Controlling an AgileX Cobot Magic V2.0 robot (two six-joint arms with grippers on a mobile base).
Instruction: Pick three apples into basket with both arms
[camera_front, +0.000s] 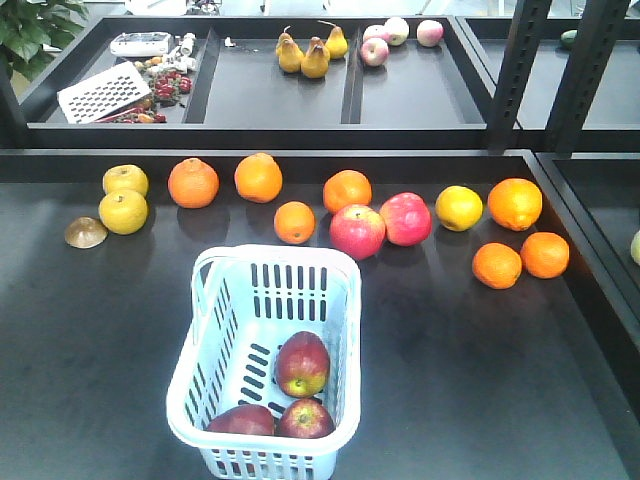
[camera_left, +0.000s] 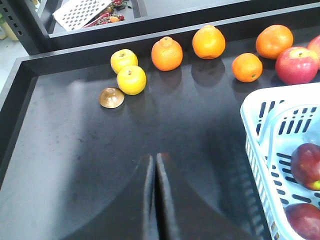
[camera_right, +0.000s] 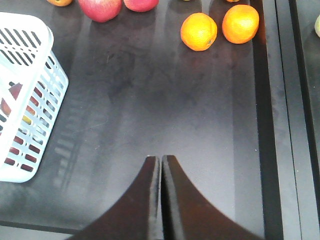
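Note:
Three dark red apples lie inside the pale blue-white basket (camera_front: 340, 300) at the table's front: one (camera_front: 302, 363) in the middle, two (camera_front: 243, 420) (camera_front: 306, 418) at the near end. The basket's wall (camera_left: 260, 150) and two of the apples (camera_left: 306, 165) show at the right of the left wrist view; its wall (camera_right: 45, 95) is at the left of the right wrist view. My left gripper (camera_left: 155, 159) is shut and empty over bare table left of the basket. My right gripper (camera_right: 160, 160) is shut and empty over bare table right of it. Neither arm shows in the front view.
Two brighter pink-red apples (camera_front: 357, 231) (camera_front: 406, 218), several oranges (camera_front: 193, 182) and yellow fruits (camera_front: 123, 211) lie in a row behind the basket. A brown half-shell (camera_front: 86, 232) lies at the left. Two oranges (camera_right: 199, 31) are ahead of the right gripper. Raised tray edges (camera_right: 272, 125) bound the table.

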